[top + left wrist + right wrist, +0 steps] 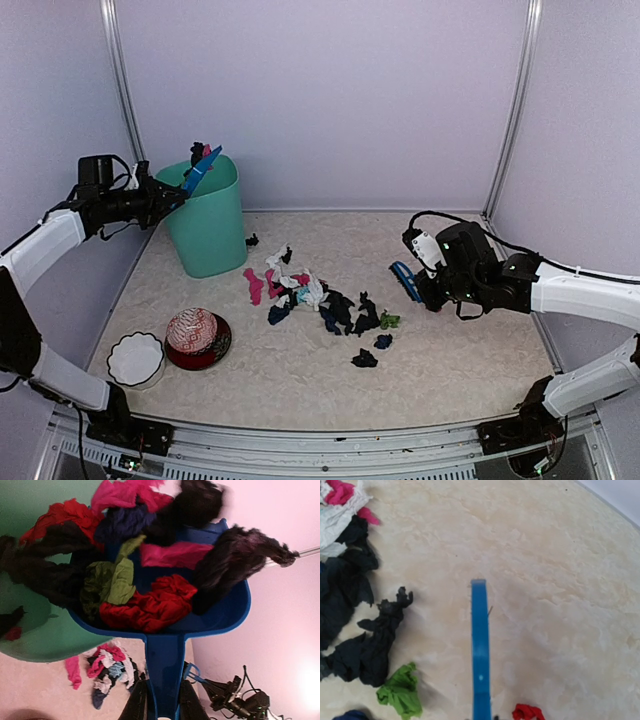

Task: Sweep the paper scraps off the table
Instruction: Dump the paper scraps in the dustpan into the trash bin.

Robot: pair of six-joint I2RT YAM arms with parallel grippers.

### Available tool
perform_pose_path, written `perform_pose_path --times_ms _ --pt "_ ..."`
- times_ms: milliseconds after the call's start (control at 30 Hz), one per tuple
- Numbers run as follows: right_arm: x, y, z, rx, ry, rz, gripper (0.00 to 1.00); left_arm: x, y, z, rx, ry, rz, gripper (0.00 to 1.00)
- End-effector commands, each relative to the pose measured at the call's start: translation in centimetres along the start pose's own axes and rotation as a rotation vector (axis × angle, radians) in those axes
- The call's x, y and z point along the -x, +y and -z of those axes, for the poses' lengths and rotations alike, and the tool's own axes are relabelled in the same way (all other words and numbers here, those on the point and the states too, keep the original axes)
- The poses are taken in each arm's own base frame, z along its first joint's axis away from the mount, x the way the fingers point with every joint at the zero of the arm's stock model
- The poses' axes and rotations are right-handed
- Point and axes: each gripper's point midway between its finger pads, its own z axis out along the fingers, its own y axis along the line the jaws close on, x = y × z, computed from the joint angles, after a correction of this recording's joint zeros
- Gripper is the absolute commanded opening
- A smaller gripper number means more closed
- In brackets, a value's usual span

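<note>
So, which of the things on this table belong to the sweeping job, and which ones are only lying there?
For the job:
- paper scraps on the table
- blue dustpan, loaded, held by the left gripper over the green bin
- blue brush, held by the right gripper

Just lying about:
- red patterned bowl
- white bowl

Item 1: small crumpled paper scraps, mostly black, with pink, white, teal, red and green bits.
- Main lot: a loose heap at table centre, strung from 10 o'clock to 4 o'clock.
- Strays: one black bit apart at 11 o'clock, two dark bits at the heap's 5 o'clock, one green bit at its 3 o'clock edge.
- Second lot: red, pink, green and black scraps piled in a blue plastic dustpan over a green bin.

Item 2: broad flat beige table, faint marbled veining, metal rail at 6 o'clock.
</note>
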Motion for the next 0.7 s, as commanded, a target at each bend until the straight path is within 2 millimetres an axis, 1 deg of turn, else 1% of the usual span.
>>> perform_pose_path --times_ms 0,267,333,500,667 --pt "0.5 -0.3 -0.2 -0.004 -0.017 -0.023 0.00 0.1 -3.8 0.4 -0.230 0.039 0.054 0.00" --pt "0.6 -0.1 0.0 0.007 -0.021 -0.030 0.00 0.9 -4.9 0.8 -0.351 0.024 0.183 0.00" --pt "0.7 -0.1 0.1 0.011 -0.027 -0.034 0.00 1.2 -5.6 1.2 -0.383 0.007 0.206 0.00" --pt "1.3 0.1 0.3 0.027 -0.044 -0.041 0.00 1.9 -7.1 1.9 -0.417 -0.017 0.199 0.00" --pt "2.7 1.0 0.5 0.088 -0.093 -0.055 0.00 1.9 -8.1 2.5 -0.421 -0.015 0.154 0.00"
